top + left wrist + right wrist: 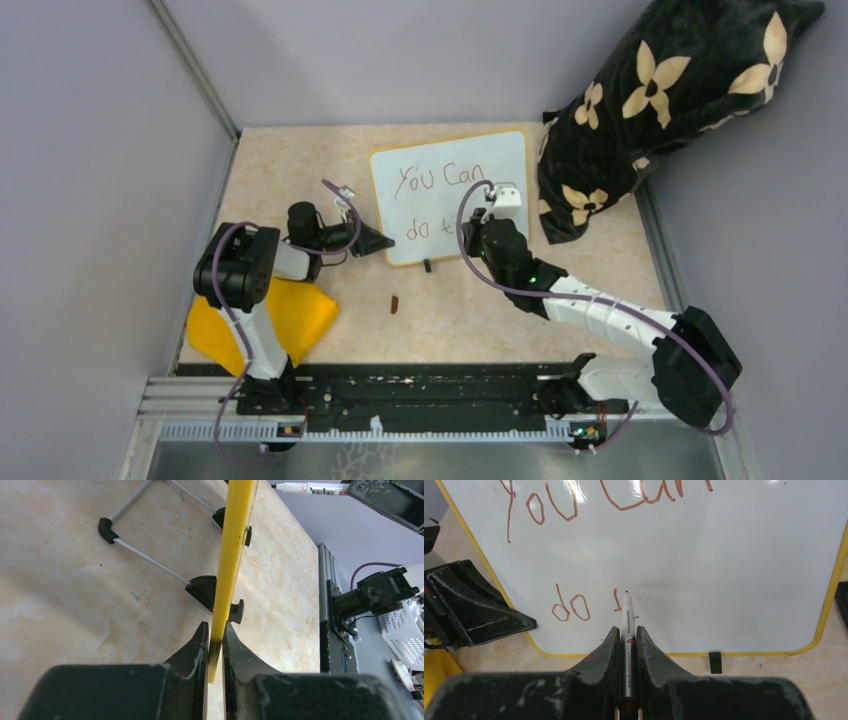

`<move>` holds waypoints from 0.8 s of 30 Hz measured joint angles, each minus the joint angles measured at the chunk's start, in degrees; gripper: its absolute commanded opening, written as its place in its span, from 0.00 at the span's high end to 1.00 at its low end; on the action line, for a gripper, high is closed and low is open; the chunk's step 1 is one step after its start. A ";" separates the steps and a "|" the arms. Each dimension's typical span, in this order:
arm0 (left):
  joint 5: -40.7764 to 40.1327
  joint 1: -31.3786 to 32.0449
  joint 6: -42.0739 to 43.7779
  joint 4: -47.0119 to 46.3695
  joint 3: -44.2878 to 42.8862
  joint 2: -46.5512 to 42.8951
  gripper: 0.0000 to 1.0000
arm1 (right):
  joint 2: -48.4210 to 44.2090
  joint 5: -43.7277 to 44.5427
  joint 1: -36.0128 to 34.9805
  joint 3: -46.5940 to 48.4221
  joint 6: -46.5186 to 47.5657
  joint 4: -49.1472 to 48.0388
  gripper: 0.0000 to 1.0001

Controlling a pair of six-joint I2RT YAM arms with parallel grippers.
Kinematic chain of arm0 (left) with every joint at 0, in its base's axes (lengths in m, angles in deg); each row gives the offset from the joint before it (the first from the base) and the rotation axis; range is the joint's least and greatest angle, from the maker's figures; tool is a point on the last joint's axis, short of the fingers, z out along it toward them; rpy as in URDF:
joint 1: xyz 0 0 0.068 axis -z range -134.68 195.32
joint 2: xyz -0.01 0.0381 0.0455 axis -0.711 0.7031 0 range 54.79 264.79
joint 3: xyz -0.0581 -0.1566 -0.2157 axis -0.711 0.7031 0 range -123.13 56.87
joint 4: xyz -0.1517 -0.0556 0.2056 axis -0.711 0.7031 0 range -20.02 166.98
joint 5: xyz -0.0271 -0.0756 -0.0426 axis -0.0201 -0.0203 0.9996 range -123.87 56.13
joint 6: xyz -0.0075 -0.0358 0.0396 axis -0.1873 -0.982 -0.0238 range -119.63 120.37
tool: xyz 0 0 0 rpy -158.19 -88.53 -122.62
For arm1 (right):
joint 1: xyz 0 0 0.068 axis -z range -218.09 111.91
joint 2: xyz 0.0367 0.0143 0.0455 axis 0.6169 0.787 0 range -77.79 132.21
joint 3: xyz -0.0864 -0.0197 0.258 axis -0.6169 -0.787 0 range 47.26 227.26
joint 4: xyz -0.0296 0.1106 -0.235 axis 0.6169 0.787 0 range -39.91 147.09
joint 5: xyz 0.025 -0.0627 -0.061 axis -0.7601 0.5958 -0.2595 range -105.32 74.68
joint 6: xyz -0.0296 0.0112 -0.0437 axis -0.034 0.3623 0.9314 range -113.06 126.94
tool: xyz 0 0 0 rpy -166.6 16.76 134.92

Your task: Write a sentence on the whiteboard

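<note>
Here's the whiteboard (505, 155), standing near the back of the marbled table (300, 170), yellow frame all round, tilted a touch towards the left arm. The left gripper (215, 630) has its jaws pinched tight on the board's yellow edge at the lower left corner, and the left wrist view looks straight along that frame, with a wire stand (150, 560) on one side of the board. Over on the right, the right gripper (626, 632) has its jaws closed on a slim white marker (627, 615), nib up at the board's face. Fine print runs along the barrel, too small to read.

And the sentence (438, 180): top line reads "You Can", second line reads "do" and then a single "t", partly behind the marker, in reddish-brown ink. A black foot (715, 662) shows under the bottom frame.

Elsewhere, a black cushion with cream flowers (660, 110) leans just right of the board, a yellow cloth (300, 315) lies by the left arm, and a small dark reddish piece (394, 303) sits on the table in front of the board.
</note>
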 measured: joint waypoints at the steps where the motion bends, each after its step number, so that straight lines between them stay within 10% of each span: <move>1: 0.00 0.00 0.00 0.00 0.00 0.00 1.00 | -0.02 0.11 0.00 0.04 0.24 0.00 1.00; 24: 0.02 0.00 0.02 0.04 0.00 0.00 1.00 | 3.78 0.28 1.57 2.82 1.20 -0.35 1.00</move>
